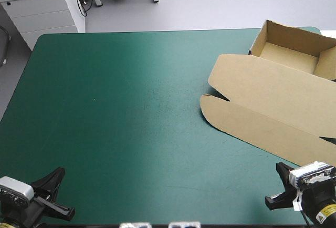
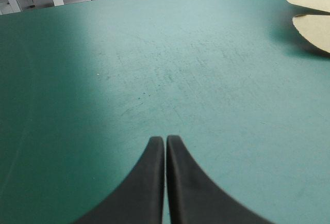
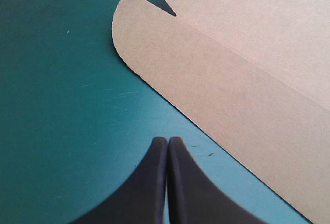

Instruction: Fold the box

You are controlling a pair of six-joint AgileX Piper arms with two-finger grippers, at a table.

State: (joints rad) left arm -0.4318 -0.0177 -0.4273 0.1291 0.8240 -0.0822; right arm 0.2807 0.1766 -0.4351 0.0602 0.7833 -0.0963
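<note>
box sits open, lid flat; left gripper and right gripper fingers together.

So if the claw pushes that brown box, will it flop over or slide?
Probably slide: the box looks like thin, light board on the smooth teal-green cover. Its flat lid would likely bend at the creases if lifted by one edge. The raised walls look stiffer.

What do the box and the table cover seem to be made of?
The box: most likely cardboard, brown and matt, with creased fold lines and cut rounded flaps. The table cover: perhaps a rubber or vinyl mat, teal-green, smooth with a soft sheen; fine scratches mark it. Its exact material is uncertain.
</note>
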